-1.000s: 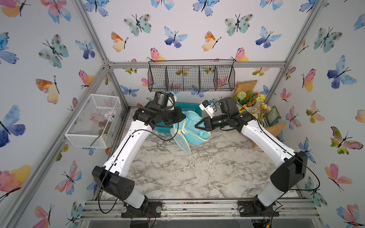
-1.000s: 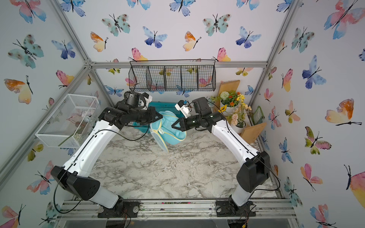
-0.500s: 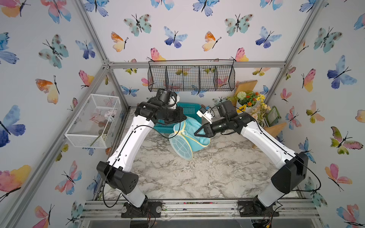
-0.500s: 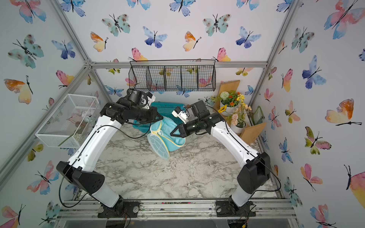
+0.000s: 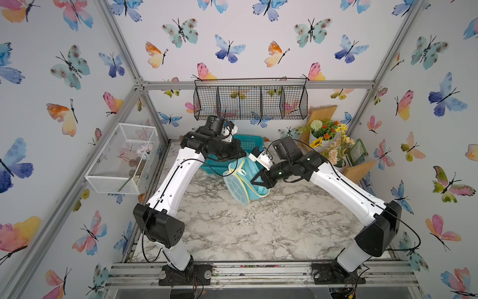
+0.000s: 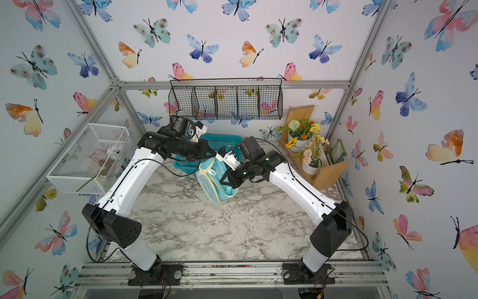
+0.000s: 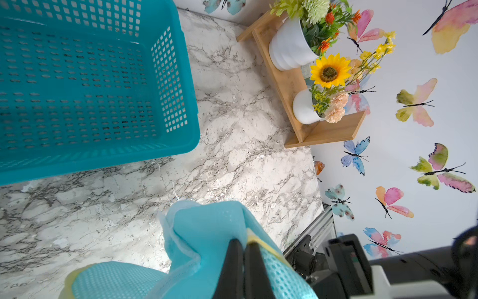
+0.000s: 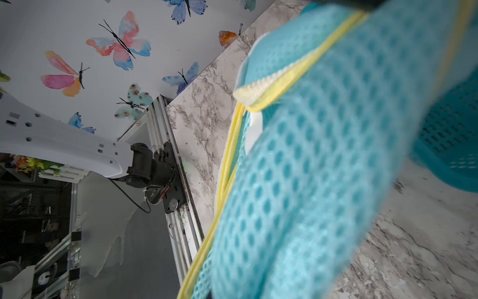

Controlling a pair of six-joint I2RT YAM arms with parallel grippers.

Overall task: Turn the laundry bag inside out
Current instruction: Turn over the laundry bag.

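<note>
The laundry bag [image 5: 254,172] [image 6: 227,190] is a light-turquoise mesh bag with yellow piping. It hangs between both grippers above the marble table [image 5: 245,233]. Its round white-ribbed end [image 5: 236,187] faces front-left. My left gripper [image 5: 241,158] [image 6: 213,155] holds the bag's upper edge. In the left wrist view its black fingers [image 7: 234,261] are shut on the fabric at a yellow seam. My right gripper [image 5: 256,181] [image 6: 224,181] presses into the bag's right side, shut on mesh. In the right wrist view the mesh of the bag [image 8: 323,155] covers the jaws.
A rigid teal plastic basket [image 5: 248,143] [image 7: 90,90] stands just behind the bag. A black wire rack [image 5: 251,103] hangs on the back wall. A white mesh box [image 5: 124,158] hangs on the left wall. Flower pots on a wooden shelf [image 5: 326,137] fill the back right corner.
My right gripper has moved down and toward the front with the mesh. The bag hangs lower and its ribbed round end has turned more into view. The left gripper has barely shifted.
</note>
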